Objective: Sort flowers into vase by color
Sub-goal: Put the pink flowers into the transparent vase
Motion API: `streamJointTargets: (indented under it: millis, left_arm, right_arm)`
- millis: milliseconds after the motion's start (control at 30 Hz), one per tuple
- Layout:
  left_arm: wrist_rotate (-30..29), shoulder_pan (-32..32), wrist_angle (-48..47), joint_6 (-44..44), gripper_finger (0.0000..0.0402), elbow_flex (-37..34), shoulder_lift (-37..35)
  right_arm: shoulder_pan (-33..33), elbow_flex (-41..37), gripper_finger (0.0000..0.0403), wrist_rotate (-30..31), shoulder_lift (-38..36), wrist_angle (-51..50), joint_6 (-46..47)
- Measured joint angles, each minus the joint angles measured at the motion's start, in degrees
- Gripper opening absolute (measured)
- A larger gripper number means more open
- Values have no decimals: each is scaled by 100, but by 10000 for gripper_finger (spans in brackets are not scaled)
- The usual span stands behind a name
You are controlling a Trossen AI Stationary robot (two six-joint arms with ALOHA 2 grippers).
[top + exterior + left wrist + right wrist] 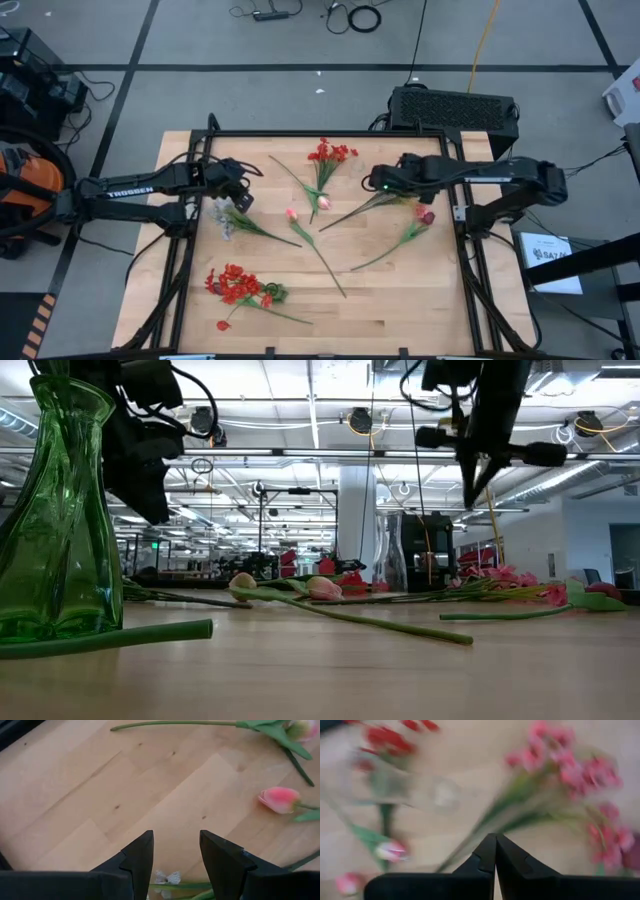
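Artificial flowers lie flat on the wooden table. A red cluster [325, 154] is toward the far side, and a second red cluster [238, 285] is near the front left. Between them lie a pink tulip [322, 203], a pink bud [292, 213] on a long stalk, a pale sprig [222, 220], a pink bloom stem [385, 203] and a maroon tulip [427, 217]. A green glass vase [60, 510] stands upright close to the low camera. My left gripper [176, 852] hangs open above bare wood beside the pale sprig [167, 877]. My right gripper [495, 851] is shut, raised over the pink bloom stem [520, 815].
A black frame [300, 133] borders the table's far and side edges. A black box [455, 108] sits behind the far right corner. A clear vase [395, 565] shows far off in the low view. Bare wood [400, 300] lies at the front right.
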Motion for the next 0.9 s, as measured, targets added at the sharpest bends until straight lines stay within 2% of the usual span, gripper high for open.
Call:
streamJointTargets:
  millis: [133,333,467,667,767,900]
  left_arm:
    - [103,0,-7,372,168,0,0]
    - [110,0,-4,418,168,0,0]
    - [118,0,-14,421,168,0,0]
    - [542,-3,-26,610,168,-2,0]
    - [556,0,-26,713,168,-2,0]
    - [558,0,-26,713,168,-2,0]
  right_arm:
    - [55,-6,4,-183,272,-338,470]
    - [-65,-14,4,-362,586,-469,1160]
    - [-278,-76,4,-751,774,-400,1343]
    - [-433,-80,6,-743,818,-358,1424]
    - [-483,-80,21,-762,794,-400,1530]
    - [-506,-80,62,-738,704,-592,2038]
